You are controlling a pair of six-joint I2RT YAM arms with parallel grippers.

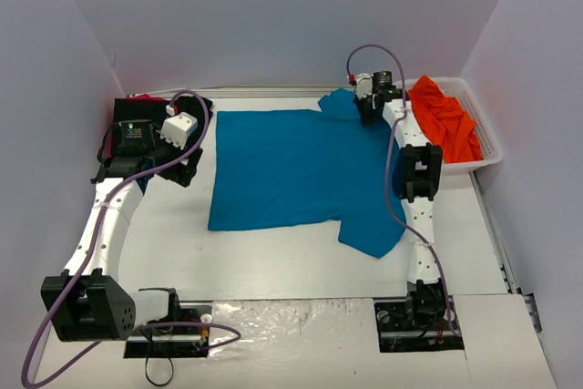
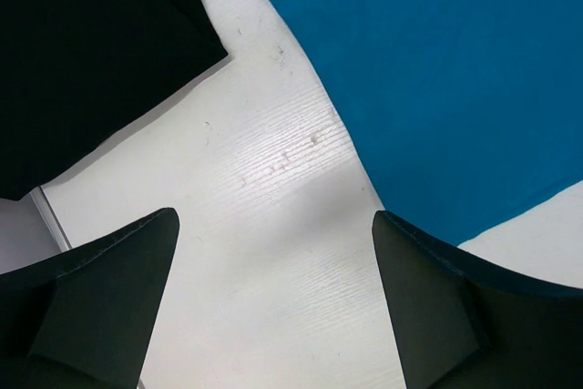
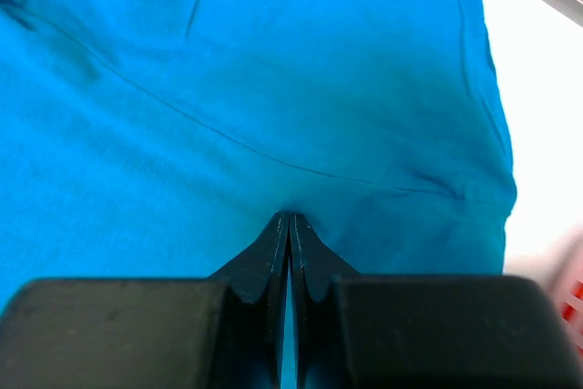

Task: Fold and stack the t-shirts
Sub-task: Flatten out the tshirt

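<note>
The left pincer (image 2: 273, 218) hangs spread wide with nothing between its fingers, and only bare table (image 2: 273, 152) lies under it. To its outer side lies a black shirt (image 2: 82, 52), flat and dark, probably the start of the stack. To its inner side, just beside one finger, runs the left edge of the teal shirt (image 1: 291, 170). That spot looks chosen so the pincer can drop onto the edge and take it up for a fold. The teal shirt is spread flat across the middle of the table, one sleeve pointing toward the arm bases and the other lying under the right pincer (image 3: 289, 218). This pincer is pressed together at the shirt's far right corner, down on the cloth. Creases in the cloth run in to its tips, so it seems to be pinching a small fold near the sleeve seam, most likely to hold or tug that corner and keep the shirt smooth. Beyond it, on its outer side and apart from it, orange shirts (image 1: 446, 120) lie crumpled in the white basket (image 1: 487, 148), not yet folded.
</note>
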